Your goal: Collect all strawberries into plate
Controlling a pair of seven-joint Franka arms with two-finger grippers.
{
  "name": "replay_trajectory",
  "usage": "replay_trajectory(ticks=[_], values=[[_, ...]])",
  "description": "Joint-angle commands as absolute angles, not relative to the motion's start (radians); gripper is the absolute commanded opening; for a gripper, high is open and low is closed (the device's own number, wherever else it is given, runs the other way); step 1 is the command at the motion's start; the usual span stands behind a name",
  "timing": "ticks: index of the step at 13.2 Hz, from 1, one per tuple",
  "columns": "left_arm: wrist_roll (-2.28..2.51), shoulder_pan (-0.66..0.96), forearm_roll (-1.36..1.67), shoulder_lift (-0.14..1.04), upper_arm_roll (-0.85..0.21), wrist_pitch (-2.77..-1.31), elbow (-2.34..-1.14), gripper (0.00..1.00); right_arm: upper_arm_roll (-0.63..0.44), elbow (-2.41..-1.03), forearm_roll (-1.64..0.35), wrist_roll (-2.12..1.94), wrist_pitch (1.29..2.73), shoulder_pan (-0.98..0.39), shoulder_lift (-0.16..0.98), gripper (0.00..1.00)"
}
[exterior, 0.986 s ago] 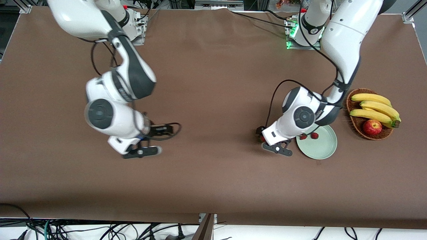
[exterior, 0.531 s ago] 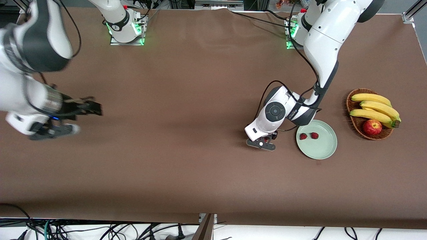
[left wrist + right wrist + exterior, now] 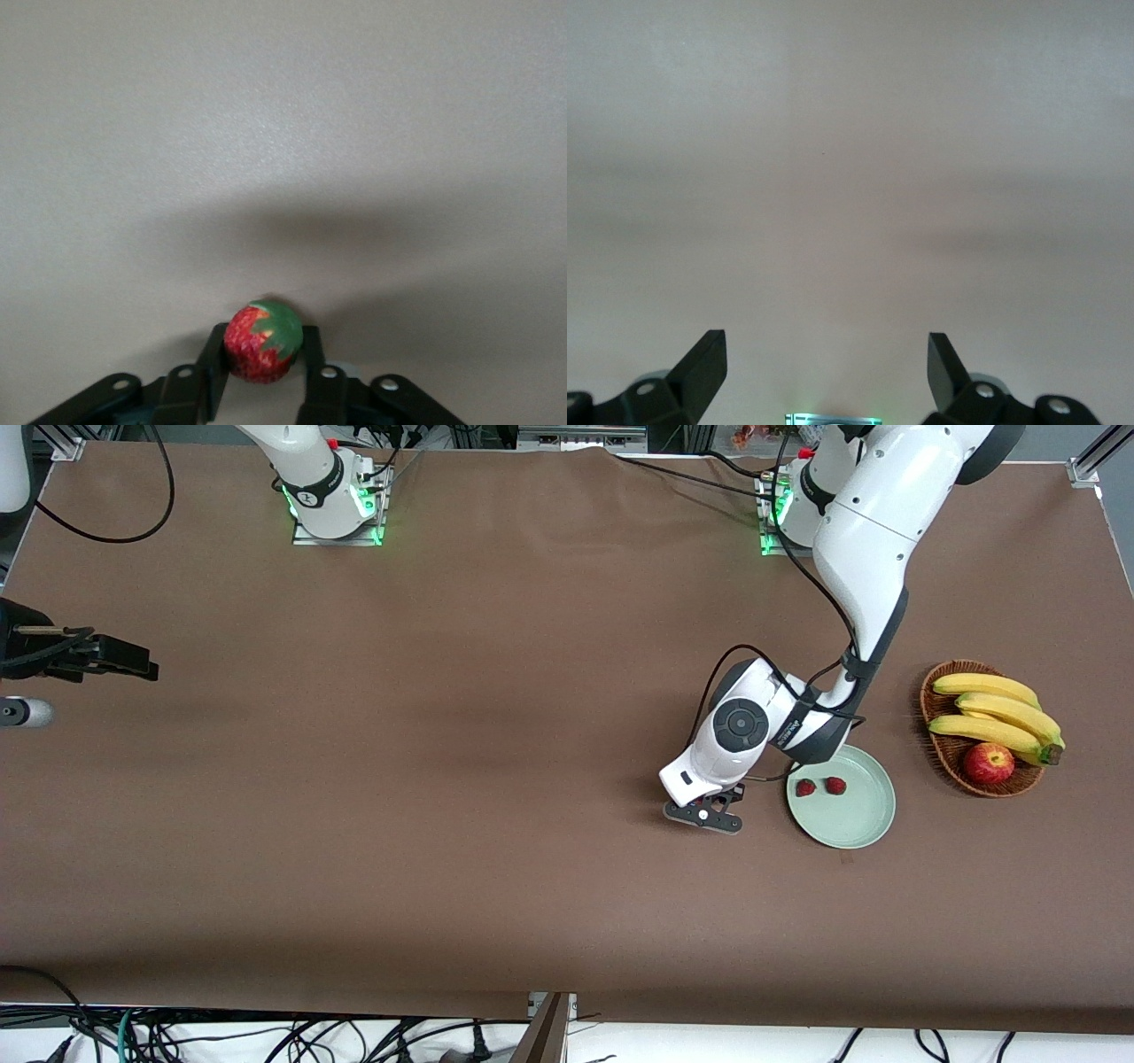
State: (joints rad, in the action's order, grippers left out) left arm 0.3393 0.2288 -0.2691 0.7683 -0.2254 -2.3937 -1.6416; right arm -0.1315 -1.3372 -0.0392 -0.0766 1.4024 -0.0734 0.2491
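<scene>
Two strawberries [image 3: 804, 787] [image 3: 835, 785] lie in the pale mint-green plate [image 3: 850, 822]. My left gripper [image 3: 704, 815] is low over the table beside the plate, on the side toward the right arm's end. In the left wrist view it [image 3: 263, 343] is shut on the third strawberry [image 3: 257, 352], red with a green leafy top, held between the fingertips. That berry is hidden under the hand in the front view. My right gripper [image 3: 826, 343] is open and empty over bare table, at the right arm's end of the table [image 3: 22, 712].
A brown wicker basket [image 3: 941, 757] with bananas [image 3: 997, 713] and a red apple [image 3: 989, 763] stands beside the plate toward the left arm's end. Brown cloth covers the table.
The right arm swung away from the middle to its own end of the table. The left gripper came down onto the third strawberry and closed on it.
</scene>
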Motion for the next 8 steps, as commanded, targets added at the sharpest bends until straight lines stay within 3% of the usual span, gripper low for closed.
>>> replay_trajectory(ticks=[1,8], values=[[0.2,0.203,-0.296,0.749,-0.221,-2.379,-1.626,0.11,-0.133,-1.356,-0.028,-0.086,1.333,-0.078,0.198,1.0],[-0.116,0.042,-0.29,0.638,-0.213,-2.068,-1.597,0.14,-0.132,-1.405,0.021,-0.074,1.316,-0.071,0.091,1.0]])
